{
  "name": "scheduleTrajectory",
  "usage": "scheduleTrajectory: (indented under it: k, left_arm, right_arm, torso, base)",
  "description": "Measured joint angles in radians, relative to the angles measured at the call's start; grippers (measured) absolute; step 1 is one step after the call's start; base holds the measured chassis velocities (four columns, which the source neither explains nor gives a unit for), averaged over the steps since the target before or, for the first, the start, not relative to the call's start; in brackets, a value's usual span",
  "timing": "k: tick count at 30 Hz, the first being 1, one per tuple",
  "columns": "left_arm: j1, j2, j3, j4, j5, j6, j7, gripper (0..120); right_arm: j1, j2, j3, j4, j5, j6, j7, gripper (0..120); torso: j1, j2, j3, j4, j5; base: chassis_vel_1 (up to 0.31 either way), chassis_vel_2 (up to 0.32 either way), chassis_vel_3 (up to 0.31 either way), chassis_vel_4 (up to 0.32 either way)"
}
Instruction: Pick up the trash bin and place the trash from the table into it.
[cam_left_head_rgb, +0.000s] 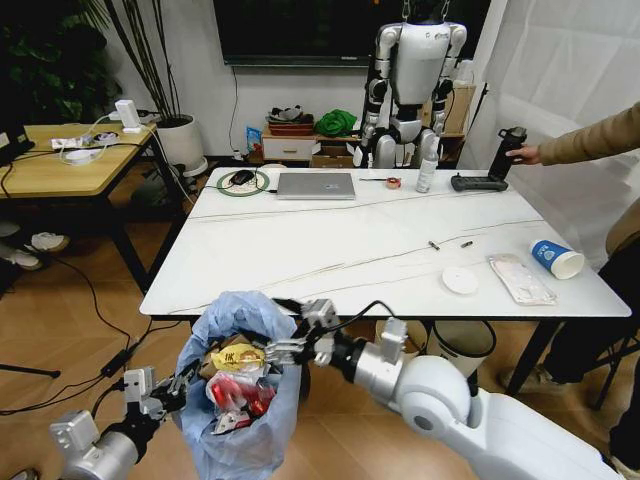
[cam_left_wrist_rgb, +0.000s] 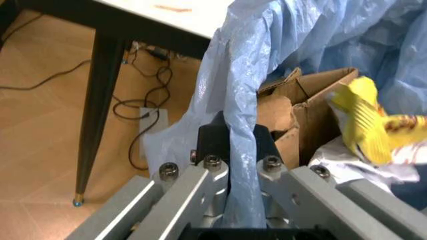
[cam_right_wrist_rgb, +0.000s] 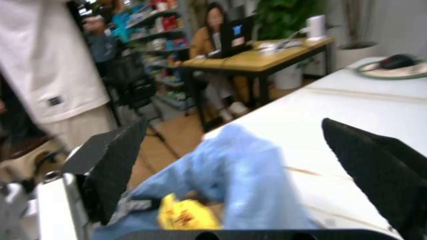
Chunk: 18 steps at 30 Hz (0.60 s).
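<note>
The trash bin (cam_left_head_rgb: 240, 400), lined with a crinkled light-blue bag, hangs just in front of the table's (cam_left_head_rgb: 300, 250) near edge. It holds cardboard (cam_left_wrist_rgb: 313, 100), a yellow wrapper (cam_left_head_rgb: 238, 357) and red-white litter. My left gripper (cam_left_head_rgb: 178, 385) is shut on the bin's rim; in the left wrist view the gripper (cam_left_wrist_rgb: 239, 140) pinches the blue liner. Over the bin's mouth, my right gripper (cam_left_head_rgb: 285, 350) stands open with nothing between its fingers (cam_right_wrist_rgb: 113, 165). Trash on the table's right side: a blue paper cup (cam_left_head_rgb: 555, 258) on its side, a pale wrapper (cam_left_head_rgb: 520, 278), a white round piece (cam_left_head_rgb: 460, 281).
A laptop (cam_left_head_rgb: 316, 185), a mouse on a green ring (cam_left_head_rgb: 243, 179) and a bottle (cam_left_head_rgb: 427, 170) sit at the table's far edge. A person's arm (cam_left_head_rgb: 590, 140) reaches in from the right. A cream bin (cam_left_head_rgb: 462, 345) stands under the table. A wooden desk (cam_left_head_rgb: 60, 165) is at left.
</note>
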Motion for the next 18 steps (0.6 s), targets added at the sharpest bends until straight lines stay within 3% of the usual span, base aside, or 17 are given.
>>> scheduleTrajectory:
  k: [6, 7, 9, 13, 18]
  left_arm:
    - [0.005, -0.006, 0.023, 0.026, 0.001, 0.000, -0.004, 0]
    - [0.005, -0.006, 0.023, 0.026, 0.001, 0.000, -0.004, 0]
    - [0.003, -0.015, 0.025, 0.026, 0.002, -0.002, -0.004, 0]
    - [-0.001, -0.016, 0.023, 0.017, 0.003, -0.006, 0.000, 0]
    - [-0.009, -0.016, 0.021, 0.004, 0.002, -0.007, 0.002, 0]
  right_arm:
    - [-0.095, 0.022, 0.233, -0.038, -0.045, -0.042, 0.052, 100]
    - [-0.095, 0.022, 0.233, -0.038, -0.045, -0.042, 0.052, 100]
    - [-0.124, 0.034, 0.315, -0.082, -0.118, -0.079, 0.087, 100]
    - [-0.132, 0.040, 0.397, -0.192, -0.230, -0.105, 0.155, 100]
    - [-0.140, 0.047, 0.448, -0.257, -0.199, -0.103, 0.165, 100]
  torso:
    - [0.000, 0.000, 0.000, 0.0002, 0.0000]
    - [0.000, 0.000, 0.000, 0.0002, 0.0000]
    - [0.000, 0.000, 0.000, 0.0001, 0.0000]
    - [0.000, 0.000, 0.000, 0.0002, 0.0003]
    - [0.000, 0.000, 0.000, 0.0000, 0.0001]
  base:
    - [0.000, 0.000, 0.000, 0.000]
    - [0.000, 0.000, 0.000, 0.000]
    - [0.000, 0.000, 0.000, 0.000]
    - [0.000, 0.000, 0.000, 0.000]
    - [0.000, 0.000, 0.000, 0.000]
